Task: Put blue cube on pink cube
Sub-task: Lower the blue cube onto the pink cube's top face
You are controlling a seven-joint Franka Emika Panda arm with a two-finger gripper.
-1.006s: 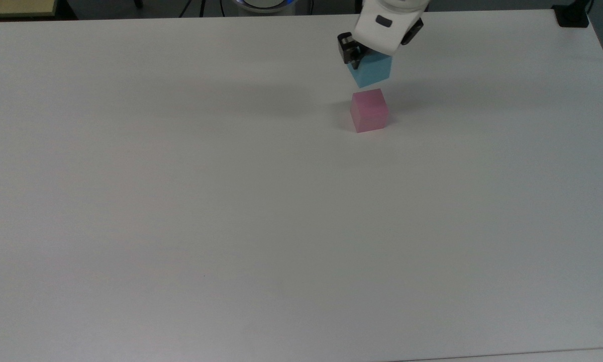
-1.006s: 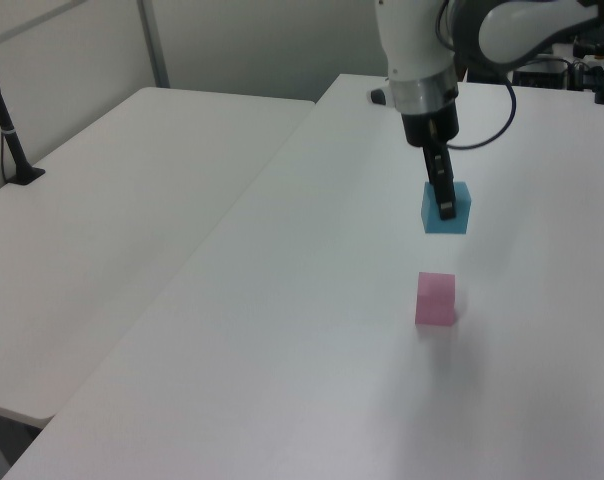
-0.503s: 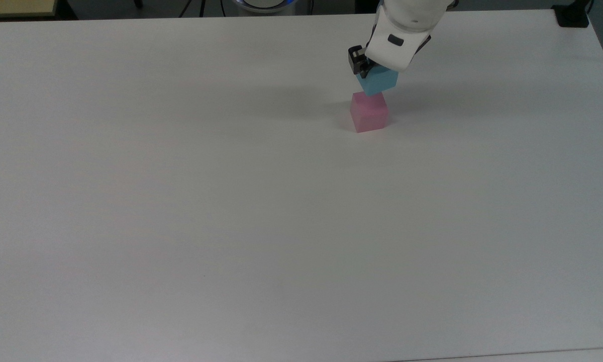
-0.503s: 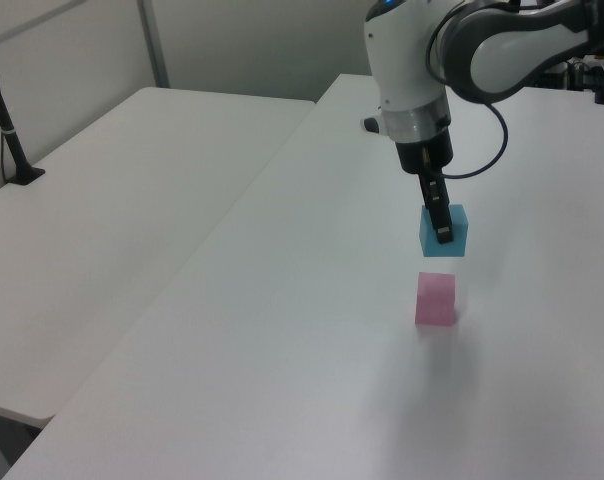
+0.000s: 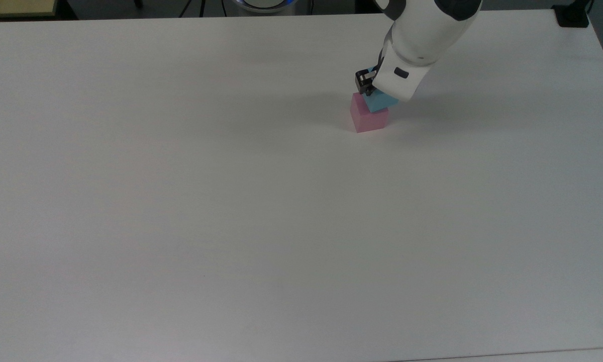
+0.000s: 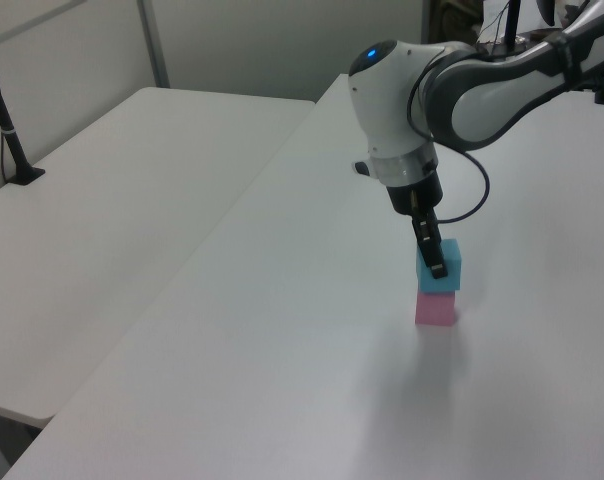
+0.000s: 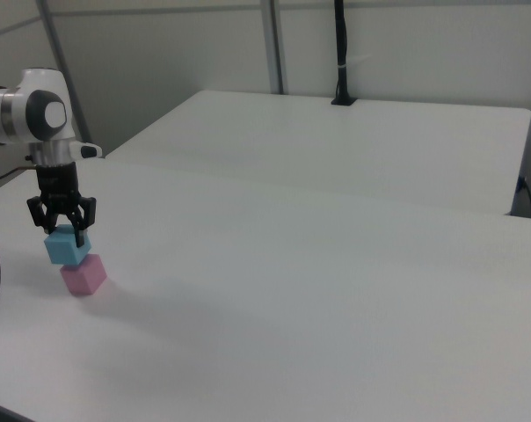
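Cyan over pink: the blue cube (image 6: 440, 266) sits directly above the pink cube (image 6: 436, 308), at or near contact, on the white table (image 5: 181, 201).

The gripper (image 7: 62, 226) comes from above with its fingers closed on opposite side faces of the blue cube, leaving its underside free to seat. In the top view the blue cube looks turned relative to the pink one, so the faces probably do not line up squarely. Release appears to be the remaining step.

A lab: bare white tables (image 6: 132, 180), partition walls (image 7: 406, 44).
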